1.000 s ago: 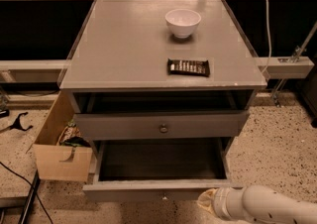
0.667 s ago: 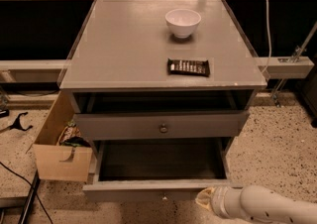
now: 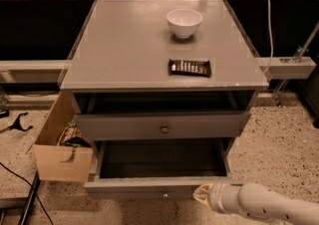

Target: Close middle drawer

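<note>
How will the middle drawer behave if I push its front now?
The middle drawer looks empty, so it should probably slide lightly. Its front looks rigid, unlikely to flex. The gripper is at the front, right of the knob, so an off-centre push might skew it.

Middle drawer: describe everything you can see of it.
The middle drawer is grey, apparently painted wood, with a flat front and a small round central knob. It is pulled far out below the upper drawer, showing a dark interior with nothing visible inside. The gripper is at the right of its front, seemingly touching it.
</note>
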You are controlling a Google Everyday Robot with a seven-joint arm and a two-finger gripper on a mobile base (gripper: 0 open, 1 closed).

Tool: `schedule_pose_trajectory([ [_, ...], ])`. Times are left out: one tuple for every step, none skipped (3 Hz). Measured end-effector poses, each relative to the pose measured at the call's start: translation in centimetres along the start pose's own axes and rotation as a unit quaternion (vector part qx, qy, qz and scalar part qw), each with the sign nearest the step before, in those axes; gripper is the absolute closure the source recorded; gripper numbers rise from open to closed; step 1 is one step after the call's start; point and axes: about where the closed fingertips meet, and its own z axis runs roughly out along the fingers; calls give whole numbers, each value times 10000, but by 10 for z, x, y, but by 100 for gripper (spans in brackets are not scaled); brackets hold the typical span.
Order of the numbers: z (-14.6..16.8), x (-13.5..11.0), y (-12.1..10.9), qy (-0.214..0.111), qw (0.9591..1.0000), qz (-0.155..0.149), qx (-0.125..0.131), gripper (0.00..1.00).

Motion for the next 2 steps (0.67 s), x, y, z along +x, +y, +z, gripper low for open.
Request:
schedule_pose_trajectory([
  [9, -5, -7, -101, 9999, -51, 11, 100],
  [21, -13, -16, -202, 9997, -120, 14, 100],
])
